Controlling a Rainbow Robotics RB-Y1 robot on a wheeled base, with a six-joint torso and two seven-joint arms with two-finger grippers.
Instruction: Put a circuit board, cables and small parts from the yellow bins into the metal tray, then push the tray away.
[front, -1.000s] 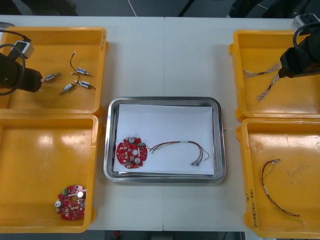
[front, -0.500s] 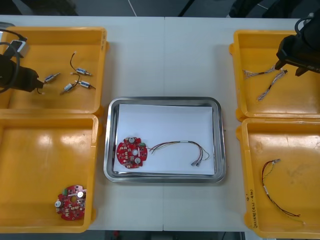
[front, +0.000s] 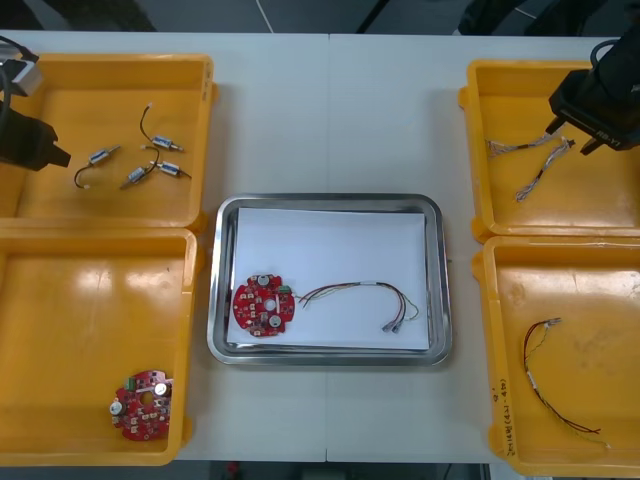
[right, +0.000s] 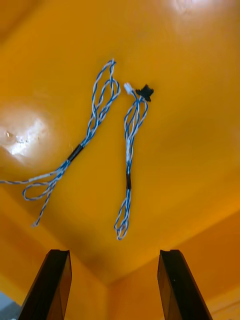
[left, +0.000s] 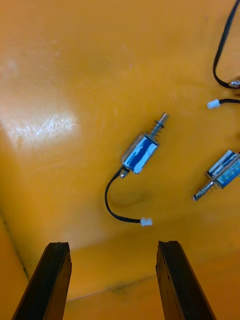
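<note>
My left gripper (front: 55, 157) hovers open at the left edge of the far left yellow bin (front: 190, 70). A small metal part (left: 141, 151) with a black lead lies on the bin floor ahead of its fingers, untouched. Three more small metal parts (front: 155, 170) lie beside it. My right gripper (front: 568, 137) stands open over the far right bin (front: 480, 70). Two twisted blue and white cables (right: 129, 165) lie ahead of its fingers. The metal tray (front: 325, 200) holds a red circuit board (front: 263, 303) and a red and yellow cable (front: 365, 293).
A second red circuit board (front: 142, 405) lies in the near left bin (front: 185, 400). A thin dark cable (front: 545, 380) lies in the near right bin (front: 495, 400). The tray has a white sheet inside.
My left gripper has opened and drawn back to the left, away from the small metal part, which stays on the bin floor. The right gripper shifted slightly over the blue and white cables.
</note>
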